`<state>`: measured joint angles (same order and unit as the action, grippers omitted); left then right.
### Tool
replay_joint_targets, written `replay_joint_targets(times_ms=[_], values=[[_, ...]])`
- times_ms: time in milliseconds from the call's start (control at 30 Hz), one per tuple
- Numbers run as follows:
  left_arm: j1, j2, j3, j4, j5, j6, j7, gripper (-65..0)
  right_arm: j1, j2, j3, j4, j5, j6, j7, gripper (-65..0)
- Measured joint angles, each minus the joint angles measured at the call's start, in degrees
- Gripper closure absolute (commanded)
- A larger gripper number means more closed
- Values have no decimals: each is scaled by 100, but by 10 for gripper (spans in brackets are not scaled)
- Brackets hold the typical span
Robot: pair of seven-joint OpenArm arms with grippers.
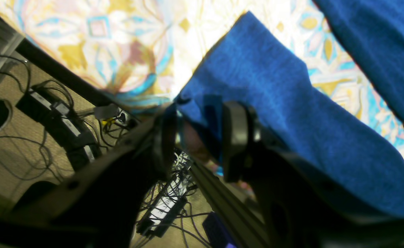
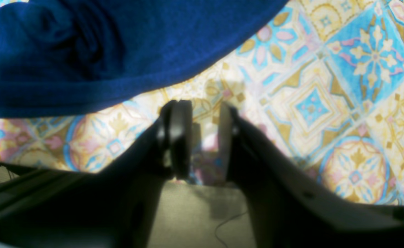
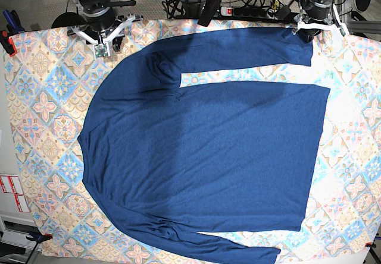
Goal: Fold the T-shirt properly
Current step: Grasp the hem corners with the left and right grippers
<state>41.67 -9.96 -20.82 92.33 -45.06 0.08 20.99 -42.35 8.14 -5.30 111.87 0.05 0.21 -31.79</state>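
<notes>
The T-shirt (image 3: 202,151) lies flat across the patterned counter (image 3: 41,97), dark navy, sleeves spread. At one o'clock the left claw (image 1: 202,137) straddles the cuff, grip unclear; right claw (image 2: 205,137) at eleven, released.

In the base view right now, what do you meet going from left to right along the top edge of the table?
Right gripper → T-shirt's upper sleeve → left gripper, its fingers at the sleeve's cuff.
</notes>
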Motion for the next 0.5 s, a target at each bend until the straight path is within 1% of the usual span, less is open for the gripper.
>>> replay_joint_targets(times_ms=[133,367,433,500], values=[[-142,13,20,-227,-2,-15,-68,-199,39,-2,0,0,4,2,17,-137],[-166,13,22,-310,-2,-37,-127,-189,26,0,0,0,2,0,0,-137],[-168,13,22,-310,-2,-37,-125,-157,26,0,0,0,0,0,0,-138],[-190,11,17,-310,9,-61,-35,-98,28,0,0,0,0,0,-2,-138]])
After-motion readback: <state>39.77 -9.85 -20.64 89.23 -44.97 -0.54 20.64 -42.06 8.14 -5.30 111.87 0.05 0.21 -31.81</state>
